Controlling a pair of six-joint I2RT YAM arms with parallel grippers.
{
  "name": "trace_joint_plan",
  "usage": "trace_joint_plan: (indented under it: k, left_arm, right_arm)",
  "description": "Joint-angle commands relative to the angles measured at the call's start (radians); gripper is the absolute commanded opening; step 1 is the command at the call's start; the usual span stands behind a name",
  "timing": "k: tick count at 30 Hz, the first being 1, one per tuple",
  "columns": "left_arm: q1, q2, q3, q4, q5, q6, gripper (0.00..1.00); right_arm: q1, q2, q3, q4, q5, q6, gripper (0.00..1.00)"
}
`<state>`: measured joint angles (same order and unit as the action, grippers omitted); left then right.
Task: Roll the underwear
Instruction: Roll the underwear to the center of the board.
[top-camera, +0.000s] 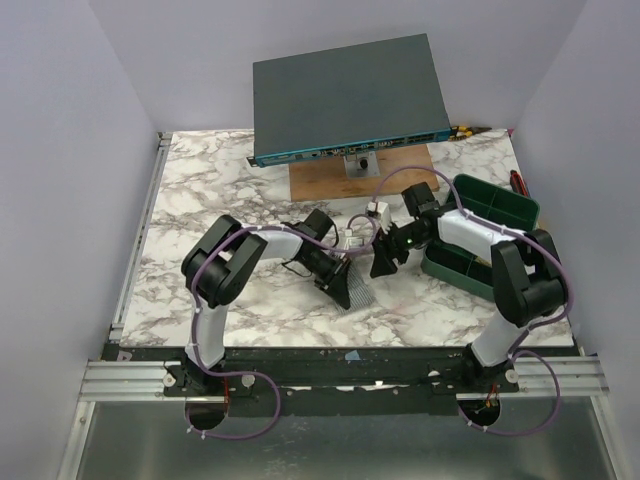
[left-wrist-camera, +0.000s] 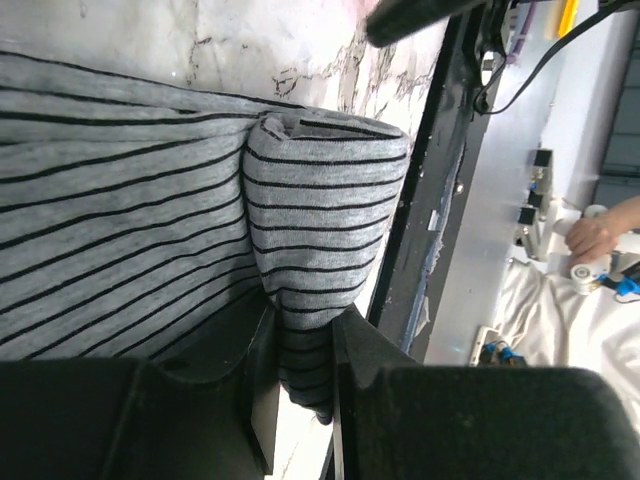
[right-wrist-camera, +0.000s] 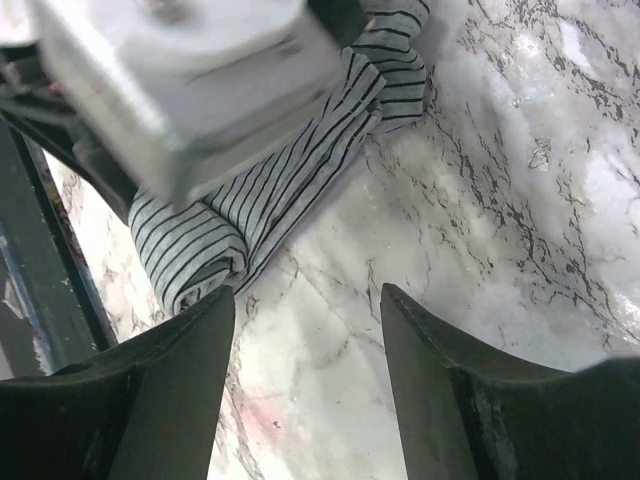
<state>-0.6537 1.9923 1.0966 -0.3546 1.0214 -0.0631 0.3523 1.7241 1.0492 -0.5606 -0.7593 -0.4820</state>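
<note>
Underwear (left-wrist-camera: 320, 210), gray with thin black stripes, lies on the marble table (top-camera: 200, 180) near the middle of its front edge. One end is wound into a short, thick roll, and the rest spreads flat beside it. The left gripper (left-wrist-camera: 305, 340) has its jaws clamped on the lower end of that roll, with the cloth pinched between the two black fingers. From above, this gripper covers most of the garment, and only a striped corner shows past it.

The right gripper (right-wrist-camera: 305, 310) hovers just beside the roll with its jaws apart. Only bare marble shows between them, and its left finger is close to the rolled end without touching it. In the right wrist view, a white block (right-wrist-camera: 170, 90) on the left arm's wrist blocks the upper part of the cloth.

A black rail (left-wrist-camera: 425, 200) runs along the table's front edge just past the roll. Farther back, a green bin (top-camera: 480, 215) with compartments sits under the right arm at the right side of the table. A wooden board (top-camera: 310, 180) lies at the rear with a dark flat box (top-camera: 350, 100) tilted on a stand above it. Off the table, a person's hand (left-wrist-camera: 590, 235) shows at the edge of the left wrist view.
</note>
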Motion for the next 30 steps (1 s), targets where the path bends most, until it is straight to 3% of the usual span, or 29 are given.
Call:
trace_joint_plan:
  k: [1, 9, 17, 30]
  left_arm:
    - [0.022, 0.076, 0.011, -0.047, 0.0, -0.006, 0.11]
    - [0.054, 0.18, 0.076, -0.117, 0.082, -0.017, 0.11]
    - [0.075, 0.233, 0.111, -0.164, 0.129, -0.014, 0.11]
    - [0.103, 0.332, 0.172, -0.251, 0.21, 0.005, 0.11]
  right_arm:
    - [-0.003, -0.086, -0.065, 0.132, 0.014, -0.035, 0.65]
    - [-0.002, -0.211, -0.156, 0.246, 0.065, 0.011, 0.71]
    - [0.042, -0.255, -0.157, 0.165, 0.097, -0.15, 0.74]
    - [0.316, -0.303, -0.189, 0.09, 0.352, -0.319, 0.75]
